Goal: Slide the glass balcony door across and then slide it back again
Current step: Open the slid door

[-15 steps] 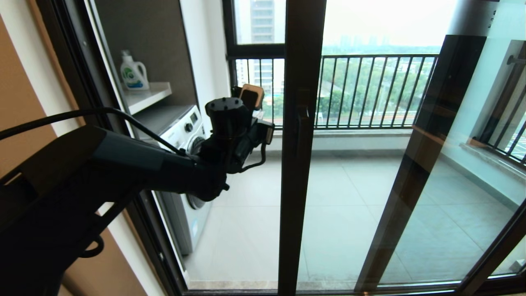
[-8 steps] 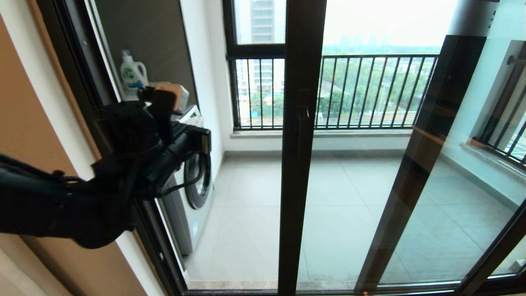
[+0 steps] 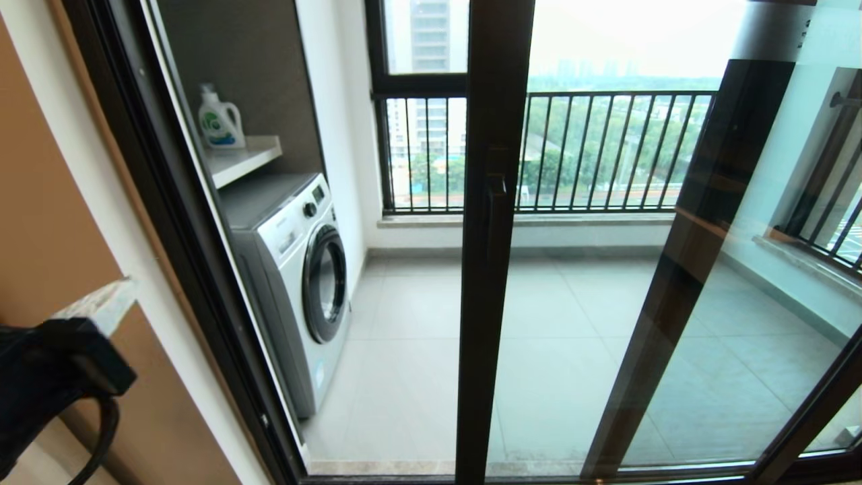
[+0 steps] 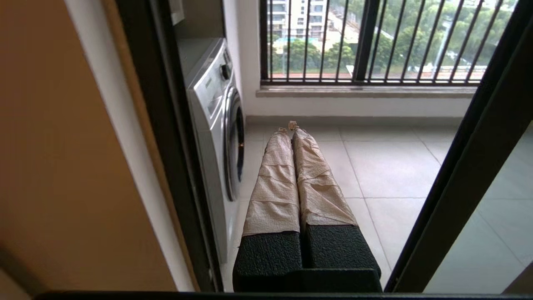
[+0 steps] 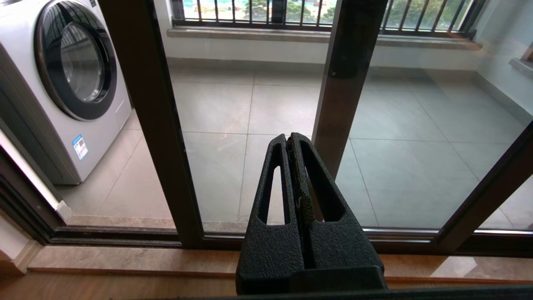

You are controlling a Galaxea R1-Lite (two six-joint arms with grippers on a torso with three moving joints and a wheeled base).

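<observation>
The glass balcony door (image 3: 572,316) stands partly slid across; its dark brown edge post (image 3: 495,283) with the bar handle (image 3: 497,202) is mid-view, with an open gap to its left. My left arm (image 3: 47,384) shows only at the lower left corner, well away from the door. In the left wrist view my left gripper (image 4: 290,127), its fingers wrapped in beige tape, is shut on nothing and points into the gap, the door post (image 4: 470,166) off to one side. My right gripper (image 5: 290,139) is shut and empty, low before the door's glass (image 5: 233,125).
A white washing machine (image 3: 303,269) stands on the balcony just inside the left door jamb (image 3: 188,256), with a detergent bottle (image 3: 219,121) on a shelf above. A second dark-framed panel's post (image 3: 680,269) shows behind the glass. Black railing bars (image 3: 606,148) close the balcony's far side.
My left arm has pulled back from beside the door handle, swinging left and down to the lower left corner. The door post has stayed in the same place.
</observation>
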